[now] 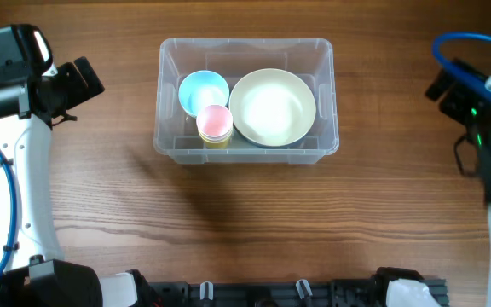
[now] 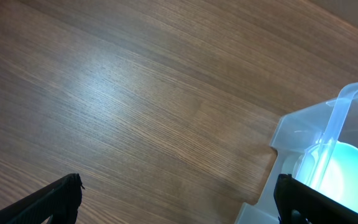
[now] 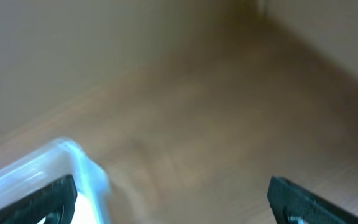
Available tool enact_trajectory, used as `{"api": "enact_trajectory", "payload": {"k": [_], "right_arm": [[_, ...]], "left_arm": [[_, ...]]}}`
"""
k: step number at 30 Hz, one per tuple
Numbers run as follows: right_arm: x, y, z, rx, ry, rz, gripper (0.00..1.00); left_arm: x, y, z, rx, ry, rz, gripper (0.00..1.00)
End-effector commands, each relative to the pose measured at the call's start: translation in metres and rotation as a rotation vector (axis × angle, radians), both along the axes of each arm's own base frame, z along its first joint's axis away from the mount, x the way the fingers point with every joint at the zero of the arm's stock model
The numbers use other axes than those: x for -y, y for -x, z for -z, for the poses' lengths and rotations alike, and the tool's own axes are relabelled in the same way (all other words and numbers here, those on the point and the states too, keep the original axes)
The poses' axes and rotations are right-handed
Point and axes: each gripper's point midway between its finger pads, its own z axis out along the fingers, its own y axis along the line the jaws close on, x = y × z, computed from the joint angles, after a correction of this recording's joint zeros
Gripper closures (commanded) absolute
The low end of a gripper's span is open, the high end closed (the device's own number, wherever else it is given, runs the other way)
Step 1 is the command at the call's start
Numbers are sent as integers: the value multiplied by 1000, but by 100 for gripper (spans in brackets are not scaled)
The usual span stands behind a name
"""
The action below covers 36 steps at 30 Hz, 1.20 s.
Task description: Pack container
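Black fingertips [image 2: 61,199] sit at the bottom corners of the left wrist view, far apart, with only bare wood between them. So the left gripper [image 2: 182,208] is spread wide and carrying nothing. Same on the other side: the right gripper [image 3: 176,208] is splayed and empty, though that view is blurred.

Moving outward, each claw has one corner of the container [image 1: 244,43] at the edge of its view. From overhead, the bin stands upright at the far middle of the table [image 1: 245,230], between the two arms and apart from both. Its mouth faces up and its long axis runs left to right across the table, one short end towards each arm. Inside, a blue bowl [image 1: 203,91] is at the left, a big cream bowl [image 1: 273,107] fills the right, and a pink cup [image 1: 215,122] is nested on a yellow cup [image 1: 216,141] against the near wall.

Risks, as I judge them:
- **Shoving the bin:** the left claw is nearer, so a careless inward sweep could clip the short wall and push the light bin sideways.
- **Toppling the cups:** a knock like that could tip the cup stack.
- **Misjudging the rim:** the blur on the right makes the rim hard to place if I reach in from there.
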Motion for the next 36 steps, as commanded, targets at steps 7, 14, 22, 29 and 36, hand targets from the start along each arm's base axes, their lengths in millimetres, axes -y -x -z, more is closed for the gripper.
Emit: {"api": "enact_trajectory", "payload": {"k": [7,14,22,29,36], "right_arm": [[-41,121,-68,697,15,-149,0],[-52,114,6,829,14,-212,0],[-68,86,65,893,9,-312,0],[-68,72,114,808,-3,-310,0],[-73,66,137,778,-8,-340,0]], "left_arm": [[1,-1,-12,35,9,-6,0],[1,-1,-12,35,9,-6,0],[1,-1,-12,35,9,-6,0],[1,-1,-12,35,9,-6,0],[1,-1,-12,35,9,-6,0]]}}
